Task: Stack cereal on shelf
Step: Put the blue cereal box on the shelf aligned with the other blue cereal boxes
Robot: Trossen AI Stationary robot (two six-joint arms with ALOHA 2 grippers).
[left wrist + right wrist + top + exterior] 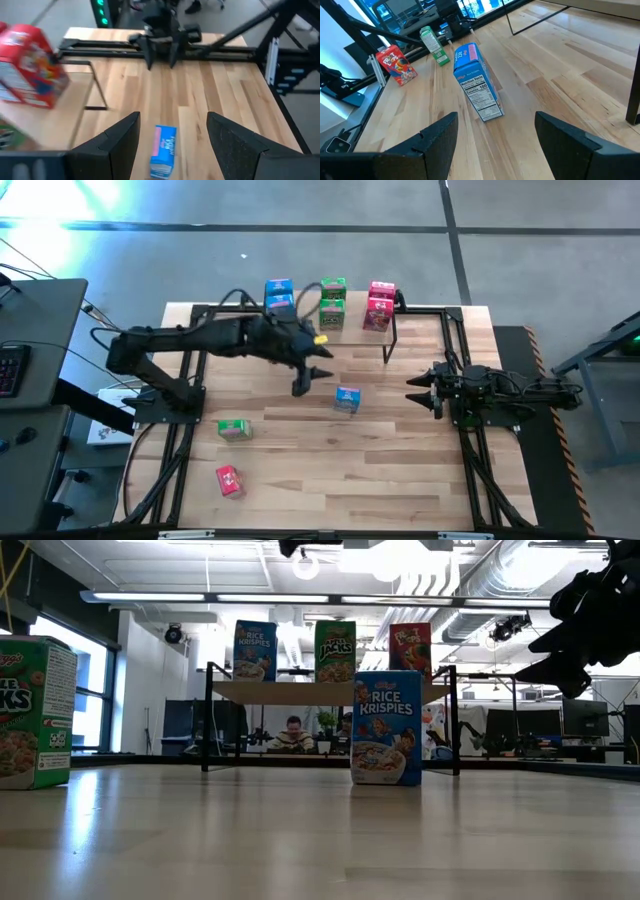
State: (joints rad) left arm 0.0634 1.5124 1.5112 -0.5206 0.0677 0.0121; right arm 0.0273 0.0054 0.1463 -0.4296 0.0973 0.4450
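A blue cereal box (347, 400) (386, 728) stands upright on its base on the wooden table. My left gripper (310, 375) (173, 120) hangs open above the table, just left of this box, touching nothing. In its wrist view the box (164, 152) shows below, between the spread fingers. The shelf (392, 340) (330, 692) stands at the far edge and carries blue (279, 295), green (333, 302) and red (380, 305) boxes. My right gripper (420, 390) (492, 145) waits open at the table's right side.
A green box (234, 429) (35, 710) stands at the near left, and a red box (229, 480) (396, 64) is closer to the near left corner. Bare table lies between the blue box and the shelf's black legs (520, 25). People sit in the room behind.
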